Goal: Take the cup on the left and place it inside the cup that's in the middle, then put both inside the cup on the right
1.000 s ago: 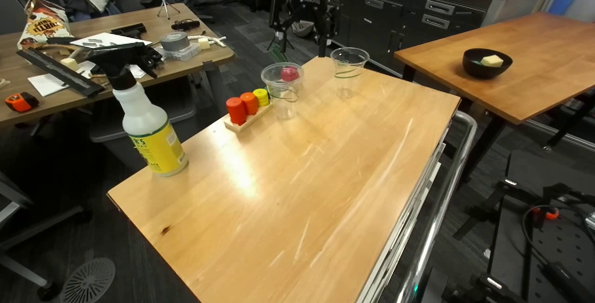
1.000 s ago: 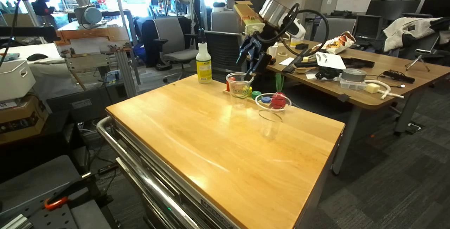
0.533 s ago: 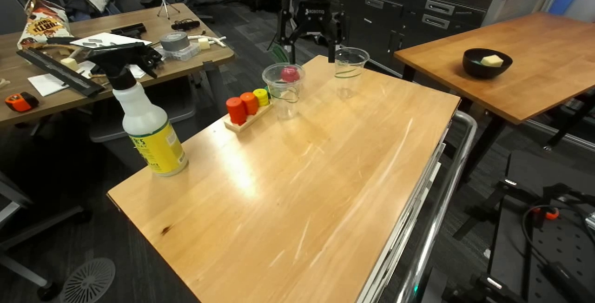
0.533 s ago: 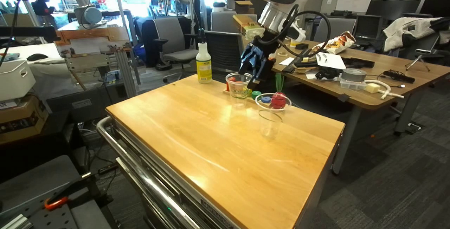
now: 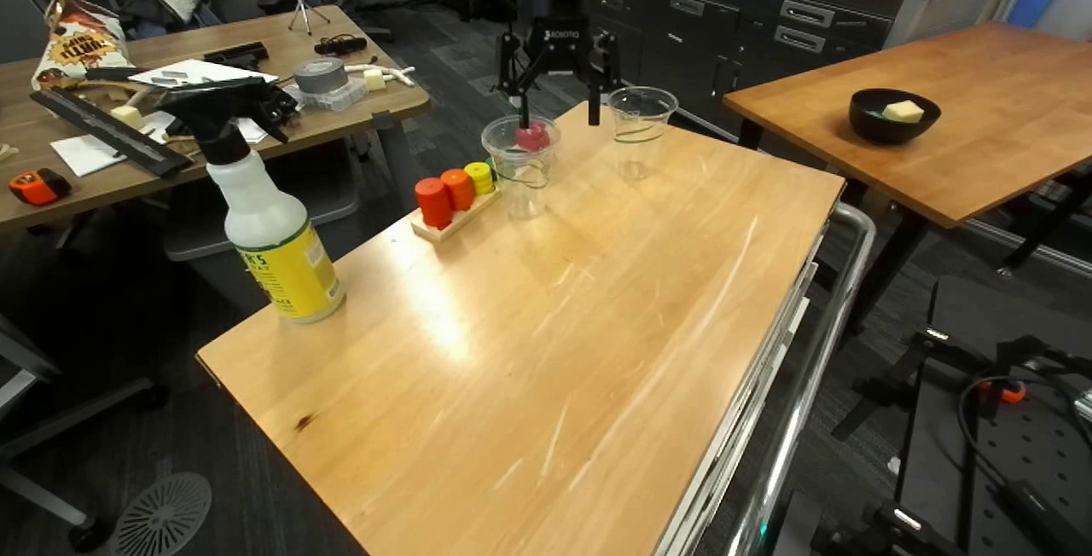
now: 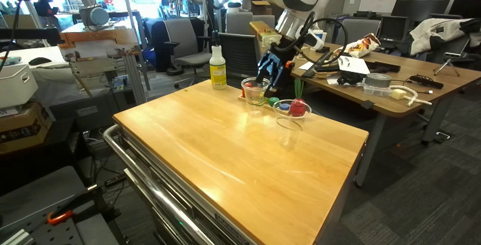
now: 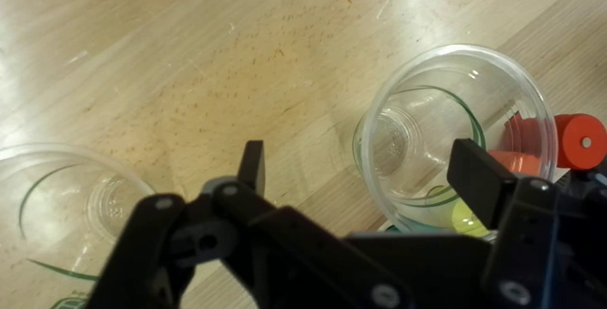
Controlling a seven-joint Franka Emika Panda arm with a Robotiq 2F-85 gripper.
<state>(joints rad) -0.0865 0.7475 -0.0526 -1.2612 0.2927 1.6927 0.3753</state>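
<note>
Two clear plastic cups with green lines stand upright on the wooden table top (image 5: 597, 351). The cup by the peg toy shows in both exterior views (image 5: 522, 176) (image 6: 255, 98) and at right in the wrist view (image 7: 427, 157). The other cup also shows in both exterior views (image 5: 640, 134) (image 6: 289, 132) and at left in the wrist view (image 7: 61, 195). No third separate cup shows; I cannot tell whether one is nested. My gripper (image 5: 559, 119) is open and empty at about rim height. In the wrist view its right finger overlaps the peg-side cup's mouth; its left finger lies between the cups.
A peg toy with red, orange and yellow pieces (image 5: 456, 198) stands close beside one cup. A red toy vegetable with green stalks (image 6: 298, 106) is behind the other cup. A spray bottle (image 5: 290, 257) stands near the table edge. A metal rail (image 5: 810, 402) runs along one side.
My gripper has come down toward the cups. In an exterior view it shifted right, then back left toward the peg-side cup. It stays open. The cups stand about where they were.
</note>
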